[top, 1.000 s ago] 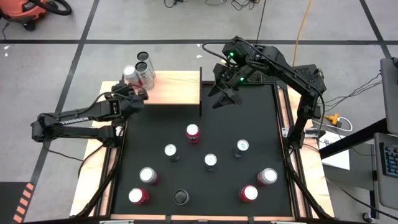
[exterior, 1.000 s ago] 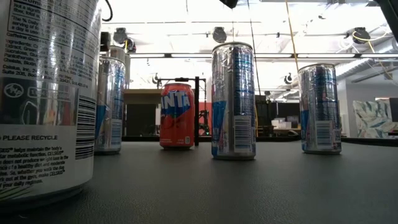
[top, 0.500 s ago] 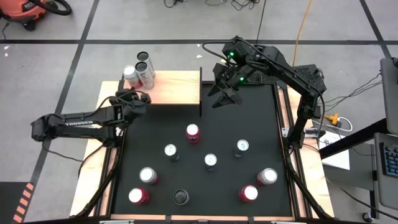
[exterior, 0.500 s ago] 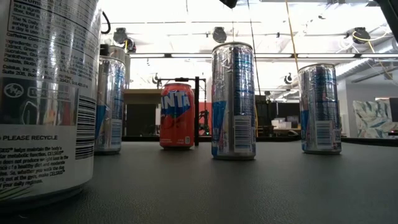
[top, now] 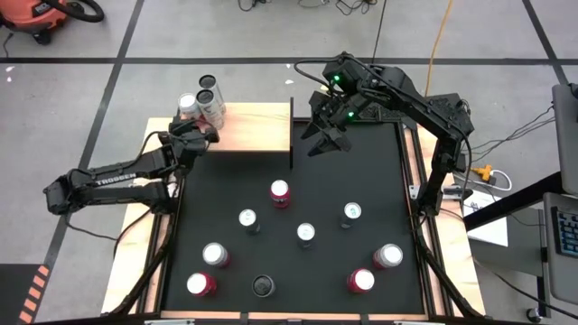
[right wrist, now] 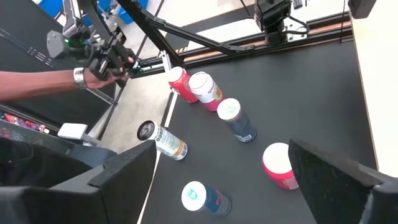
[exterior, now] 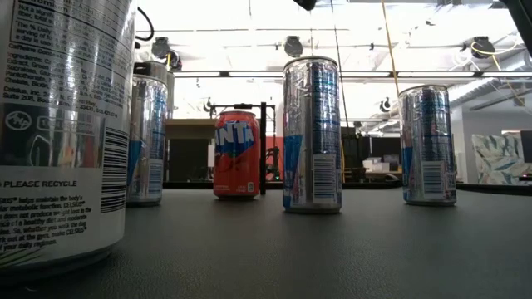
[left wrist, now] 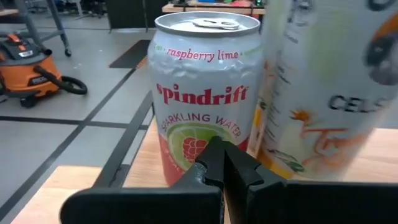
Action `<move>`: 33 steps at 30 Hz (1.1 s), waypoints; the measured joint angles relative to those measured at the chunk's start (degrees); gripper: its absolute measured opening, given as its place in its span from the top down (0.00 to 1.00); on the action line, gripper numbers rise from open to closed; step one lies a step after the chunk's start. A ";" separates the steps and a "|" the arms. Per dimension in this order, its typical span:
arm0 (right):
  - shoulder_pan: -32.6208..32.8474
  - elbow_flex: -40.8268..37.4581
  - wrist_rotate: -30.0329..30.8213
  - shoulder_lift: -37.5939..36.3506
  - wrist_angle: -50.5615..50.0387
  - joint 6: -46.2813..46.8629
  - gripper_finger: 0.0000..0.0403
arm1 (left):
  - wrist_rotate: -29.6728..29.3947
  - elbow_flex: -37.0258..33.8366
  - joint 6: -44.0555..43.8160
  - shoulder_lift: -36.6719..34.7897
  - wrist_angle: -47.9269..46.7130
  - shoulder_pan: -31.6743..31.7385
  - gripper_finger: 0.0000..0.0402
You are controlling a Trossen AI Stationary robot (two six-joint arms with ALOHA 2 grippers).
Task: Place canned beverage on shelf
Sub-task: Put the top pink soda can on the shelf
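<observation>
1. Canned beverages: three cans stand upright on the far left corner of the shelf [top: 253, 126], a pale wood board at the far left of the tabletop [top: 298, 199].
2. In the high view, a silver-topped can [top: 189, 106] and two taller white cans [top: 210, 101] with dark tops stand just beside each other on that corner.
3. The left wrist view shows the nearest one as a Spindrift raspberry lime can [left wrist: 205, 93], with the white cans [left wrist: 329, 87] at its side; all rest on the wood.
4. Left gripper [top: 200, 134]: positioned at the shelf's left end, just beside the three cans. Its jaws are fully closed and hold nothing; the closed tips point at the lower body of the Spindrift can. Contact with the can cannot be determined.
5. Right gripper [top: 327, 143]: raised over the far edge of the black mat, just right of the shelf's right end. Its jaws stand wide apart and are empty.
6. Nine more cans stand upright on the black mat, well apart from the shelf, including a red-topped can [top: 280, 191] nearest the shelf and a black-topped can [top: 263, 286] at the near edge.
7. In the right wrist view, a person's forearm [right wrist: 43, 84] reaches in beyond the tabletop, the hand on a dark device.
</observation>
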 joint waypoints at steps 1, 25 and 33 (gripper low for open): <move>0.00 0.00 0.00 0.00 -0.07 0.07 0.14 | 0.31 0.00 0.03 0.13 0.00 0.50 1.00; 0.00 0.00 0.00 0.00 0.07 -0.47 0.14 | 8.46 0.00 4.23 1.53 1.22 7.88 1.00; 0.02 0.00 0.02 0.00 0.07 -0.15 0.14 | 11.15 -0.02 9.03 3.16 7.01 10.29 1.00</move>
